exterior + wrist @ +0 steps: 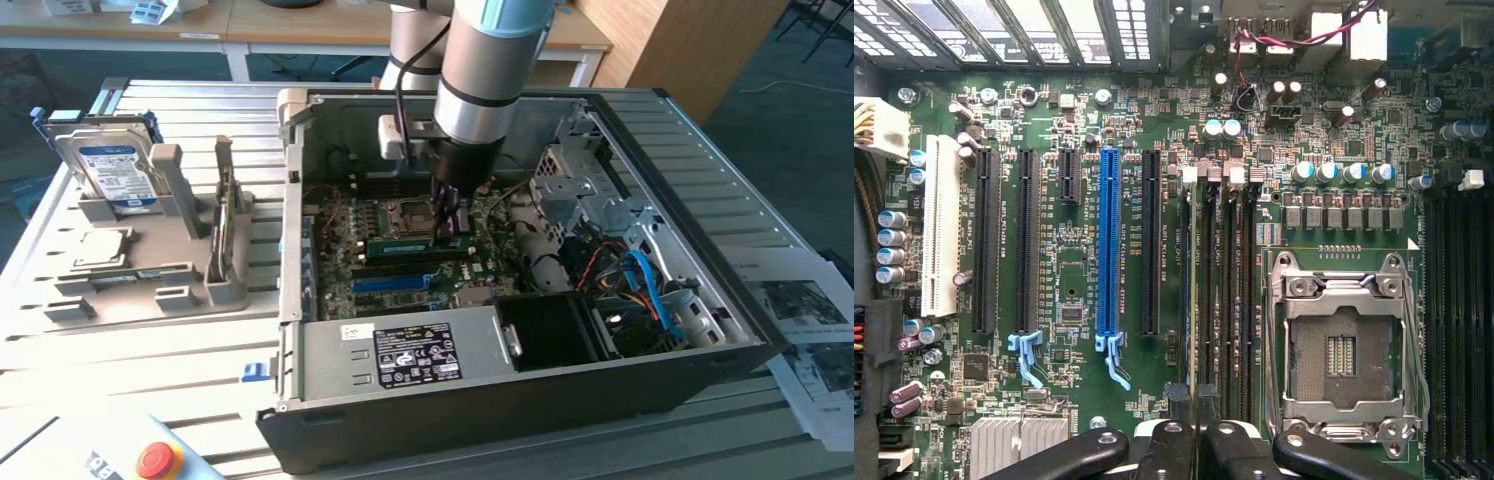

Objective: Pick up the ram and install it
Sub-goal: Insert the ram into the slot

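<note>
The ram (404,243) is a long, thin green board standing on its edge, low inside the open computer case (747,352). It runs across the main board (1069,255) just beside the square metal processor socket (414,212), over the row of narrow dark memory slots (1226,290). The gripper (447,232) comes straight down on it from above, and its black fingers (1164,445) are pinched nearly together on the stick's upper edge near the end at the exterior view's right, so most of the stick reaches out toward that view's left. In the wrist view the stick shows edge-on as little more than a dark line between the fingers, and whether its lower edge sits in a slot or just above one cannot be told. Its sticker and chips cannot be made out. The main board is matte green, crowded with small silvery cylinders, and carries long black slots, one glossy blue slot (1109,240) and one white slot (942,225). The case is dark sheet metal with a grey power supply box (400,355) at its near side and tangled blue cables (647,285) to the exterior view's right. Outside it, on the ribbed metal table (174,100), a grey moulded holder (160,290) carries an upright hard drive (114,170) with a blue-and-white label and a flat silver chip (100,248).
</note>
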Action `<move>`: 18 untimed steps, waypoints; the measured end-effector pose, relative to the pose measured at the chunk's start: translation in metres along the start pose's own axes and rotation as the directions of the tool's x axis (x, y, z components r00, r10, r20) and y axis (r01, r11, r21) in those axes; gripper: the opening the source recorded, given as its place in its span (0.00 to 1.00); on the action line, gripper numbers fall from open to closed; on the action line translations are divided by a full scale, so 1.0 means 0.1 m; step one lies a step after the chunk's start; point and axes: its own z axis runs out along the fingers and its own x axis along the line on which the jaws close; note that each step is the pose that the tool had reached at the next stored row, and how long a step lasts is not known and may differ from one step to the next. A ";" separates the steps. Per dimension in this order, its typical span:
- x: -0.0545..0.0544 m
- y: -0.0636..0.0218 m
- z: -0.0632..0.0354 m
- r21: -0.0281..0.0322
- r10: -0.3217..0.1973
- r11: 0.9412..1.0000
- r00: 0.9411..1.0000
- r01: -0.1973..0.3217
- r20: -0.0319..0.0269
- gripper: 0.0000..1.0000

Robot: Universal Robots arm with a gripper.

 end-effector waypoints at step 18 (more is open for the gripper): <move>0.01 0.030 0.001 0.013 0.001 1.000 1.000 -0.001 0.000 0.12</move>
